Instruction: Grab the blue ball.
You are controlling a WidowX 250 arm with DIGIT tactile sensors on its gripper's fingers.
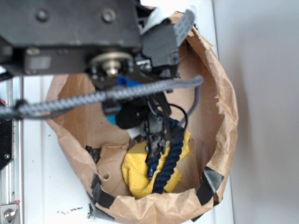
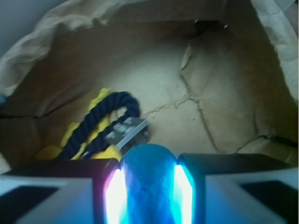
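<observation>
Blue ball [image 2: 149,179] at 6 o'clock in wrist view, clamped between gripper [image 2: 148,196] pads across its middle, above paper bag floor [image 2: 196,107]. Looks light, matte, slightly grippy, probably soft. Equator grip best; off-centre risks squirting out.

Lab bench, white tabletop [image 1: 37,186], metal rail [image 1: 9,205]

There is one blue ball [image 2: 148,182], one dark navy rope [image 2: 96,122], one yellow cloth [image 1: 140,170] and one small grey block [image 2: 127,132]. All lie inside one brown paper bag [image 1: 219,107]. One gripper [image 2: 148,186] shows, with two fingers [image 2: 60,191].
</observation>
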